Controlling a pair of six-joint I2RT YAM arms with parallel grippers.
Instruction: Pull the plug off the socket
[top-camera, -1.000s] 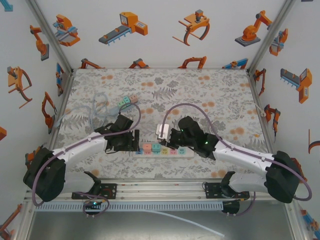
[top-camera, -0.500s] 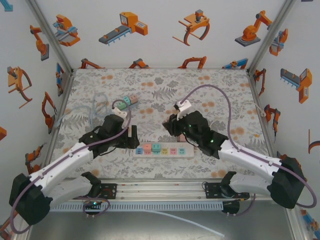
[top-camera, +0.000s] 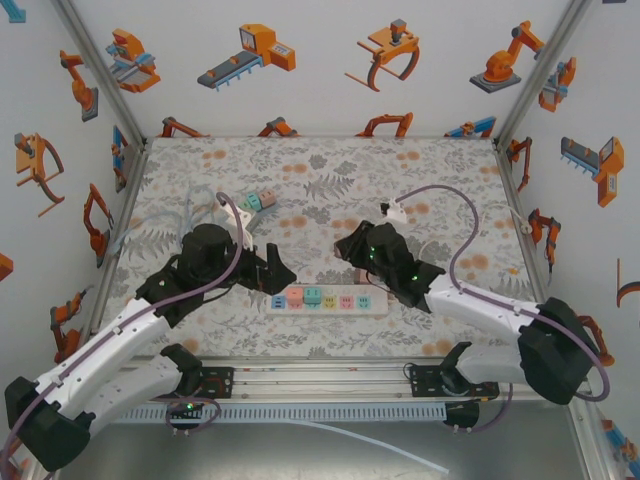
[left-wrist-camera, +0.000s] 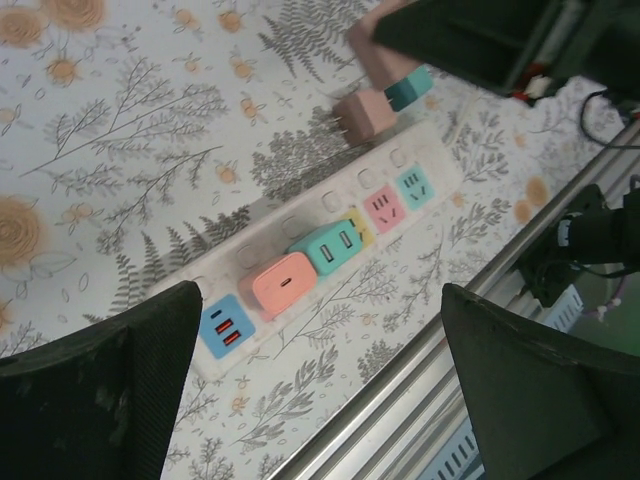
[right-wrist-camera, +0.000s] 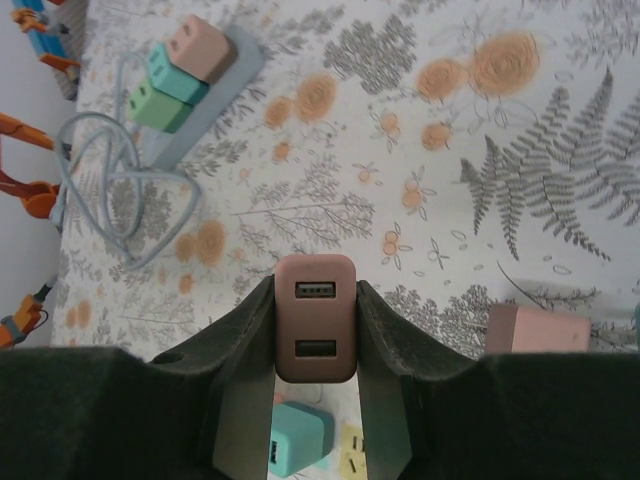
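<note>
Pinches the pink plug (right-wrist-camera: 315, 300) between the narrowed fingers (right-wrist-camera: 245, 345) of the right pincer (right-wrist-camera: 315, 345), USB ports facing the wrist. Holds it clear of the strip (left-wrist-camera: 285, 222), prongs bare, with the strip well below the fingertips. Spreads the left pincer (left-wrist-camera: 320, 300) wide, gripping nothing, above the strip, with pink and teal adapters (left-wrist-camera: 285, 283) plugged in right below its gap.

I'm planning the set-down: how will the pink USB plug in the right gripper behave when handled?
It looks rigid: the pink USB plug sits undeformed between the right gripper's fingers. Its smooth, rounded sides may slip in a weak grip. Being flat-faced, it probably won't roll.
</note>
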